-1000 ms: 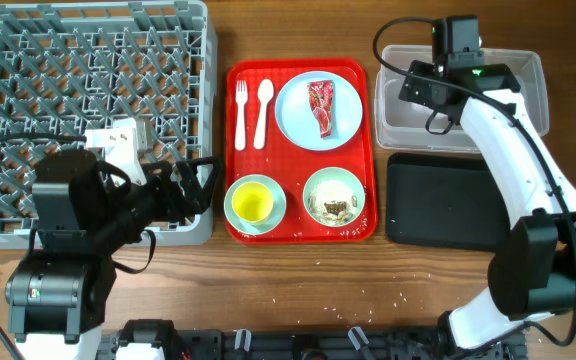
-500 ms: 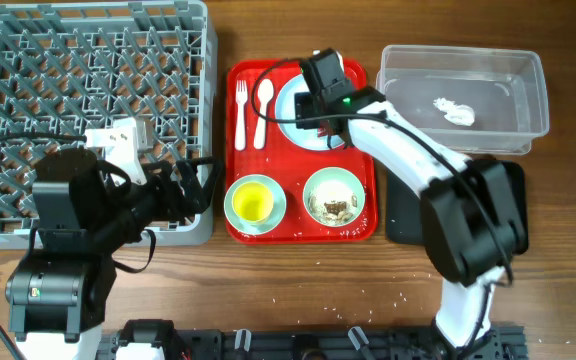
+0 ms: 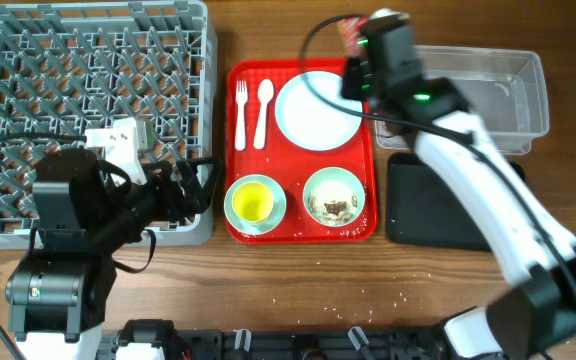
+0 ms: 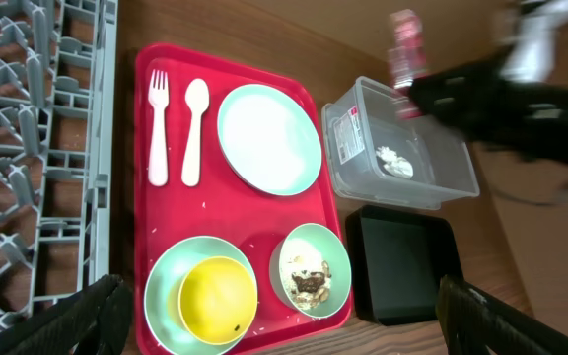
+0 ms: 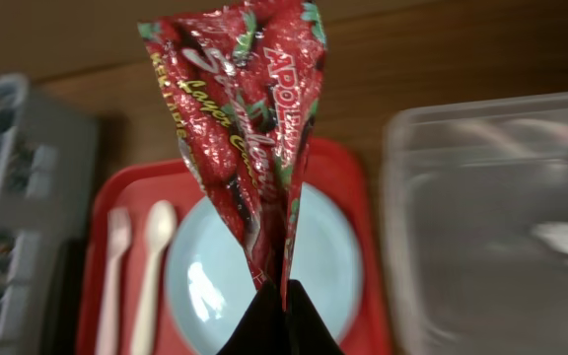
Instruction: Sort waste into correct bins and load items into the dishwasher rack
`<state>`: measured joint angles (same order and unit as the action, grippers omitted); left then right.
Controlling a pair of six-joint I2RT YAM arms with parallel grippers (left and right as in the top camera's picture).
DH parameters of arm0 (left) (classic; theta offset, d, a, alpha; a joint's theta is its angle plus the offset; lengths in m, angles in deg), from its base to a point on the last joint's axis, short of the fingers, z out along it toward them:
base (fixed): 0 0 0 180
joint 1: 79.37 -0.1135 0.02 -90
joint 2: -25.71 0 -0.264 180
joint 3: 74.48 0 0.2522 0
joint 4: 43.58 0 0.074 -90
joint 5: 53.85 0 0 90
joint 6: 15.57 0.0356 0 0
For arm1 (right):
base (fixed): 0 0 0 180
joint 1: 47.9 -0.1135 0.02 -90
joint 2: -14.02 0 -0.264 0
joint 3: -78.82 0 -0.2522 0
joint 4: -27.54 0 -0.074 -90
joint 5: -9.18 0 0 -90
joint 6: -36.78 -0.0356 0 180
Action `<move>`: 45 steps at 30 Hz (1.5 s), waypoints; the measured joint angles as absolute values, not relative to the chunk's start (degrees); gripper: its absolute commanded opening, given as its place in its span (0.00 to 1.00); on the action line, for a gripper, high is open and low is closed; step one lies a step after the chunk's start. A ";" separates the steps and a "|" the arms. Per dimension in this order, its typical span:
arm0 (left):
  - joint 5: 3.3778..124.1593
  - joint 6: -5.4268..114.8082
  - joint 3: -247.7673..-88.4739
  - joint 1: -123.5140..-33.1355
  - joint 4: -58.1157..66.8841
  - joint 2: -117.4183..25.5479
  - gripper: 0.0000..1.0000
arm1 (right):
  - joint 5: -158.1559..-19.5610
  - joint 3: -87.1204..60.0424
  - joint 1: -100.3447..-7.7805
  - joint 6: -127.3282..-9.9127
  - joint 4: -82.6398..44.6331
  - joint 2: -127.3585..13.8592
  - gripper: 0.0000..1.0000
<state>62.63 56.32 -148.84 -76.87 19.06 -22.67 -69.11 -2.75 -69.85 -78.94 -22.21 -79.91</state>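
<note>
My right gripper [image 3: 354, 46] [image 5: 282, 296] is shut on the red-and-white snack wrapper [image 3: 348, 30] [image 5: 249, 128], which hangs in the air over the far edge of the pale blue plate [image 3: 316, 110] [image 5: 205, 286]. The plate is bare. Just to the right stands the clear tub [image 3: 528, 60] with a white tissue wad [image 4: 393, 163] in it, and the black tray [image 3: 428, 215] lies in front of it. One teal bowl [image 3: 334, 198] holds food scraps; the other holds the yellow cup [image 3: 253, 203]. My left gripper [image 3: 203, 185] [image 4: 279, 320] is open and holds nothing, beside the grey rack [image 3: 88, 90].
The white fork [image 3: 241, 110] and spoon [image 3: 263, 110] lie side by side on the left of the red tray [image 3: 230, 150]. The wood in front of the tray is bare. My right arm crosses above the tub and the black tray.
My right arm swung from the clear tub to the plate, shut on the wrapper and lifted it off toward the tray's far right corner. The left arm stayed still.
</note>
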 measured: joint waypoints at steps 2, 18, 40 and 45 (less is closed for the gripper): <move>62.63 56.32 -148.84 -76.87 19.06 -22.69 1.00 | -64.74 -2.51 -66.47 -80.03 -26.31 -79.47 0.21; 62.63 56.32 -148.84 -76.87 19.08 -22.73 1.00 | -87.97 -4.44 -58.05 -74.08 -40.74 -54.20 0.92; 62.65 56.32 -148.86 -76.87 19.04 -22.73 1.00 | -83.21 -31.89 -92.78 -90.32 -32.13 -62.27 0.54; 62.63 56.32 -148.86 -76.87 19.04 -22.73 1.00 | -82.92 -31.91 -80.80 -91.48 -29.13 -66.55 0.47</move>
